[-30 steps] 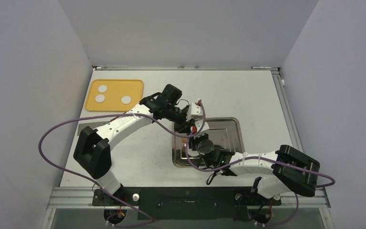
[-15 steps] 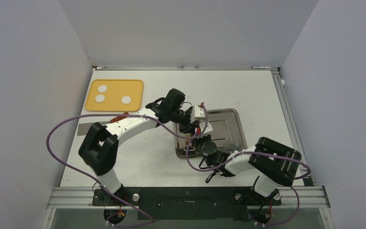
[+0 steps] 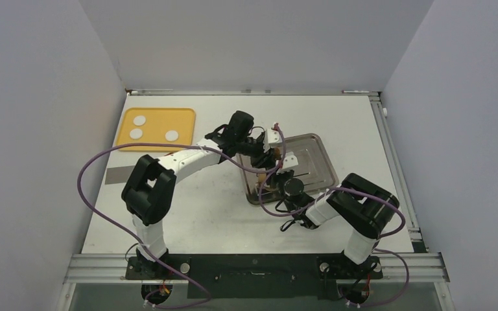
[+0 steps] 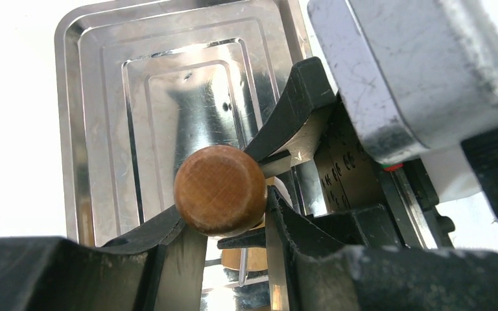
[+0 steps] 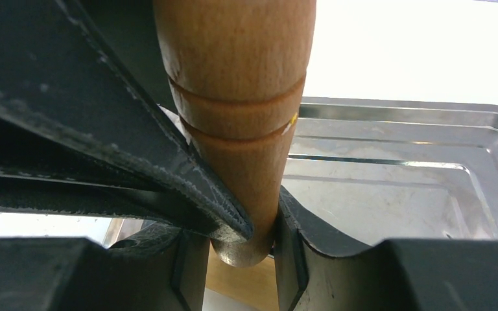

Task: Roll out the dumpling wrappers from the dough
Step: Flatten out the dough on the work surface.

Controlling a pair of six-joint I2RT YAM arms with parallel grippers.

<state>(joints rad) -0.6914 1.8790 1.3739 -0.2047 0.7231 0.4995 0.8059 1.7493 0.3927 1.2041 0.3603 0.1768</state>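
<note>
Three small white lumps of dough (image 3: 140,120) lie on a yellow board (image 3: 159,115) at the far left. The dumpling wrappers are out of view. A wooden rolling pin (image 3: 263,175) hangs over a metal tray (image 3: 314,162), held at both ends. My left gripper (image 3: 267,154) is shut on its rounded knob (image 4: 220,190), the fingers (image 4: 292,227) pressing its sides. My right gripper (image 3: 280,186) is shut on the tapered handle tip (image 5: 243,249). In the right wrist view the pin (image 5: 233,97) rises away from the camera, and a finger of the left gripper crosses in front.
The metal tray (image 4: 104,97) sits turned at an angle, right of the table's middle; its ribbed floor (image 5: 395,188) holds a tan piece. A grey strip (image 3: 118,175) lies on the table left of my left arm. White walls close in three sides.
Both grippers have carried the rolling pin to the right and farther from the bases. The metal tray has slid away and turned. Both grips are unchanged.
</note>
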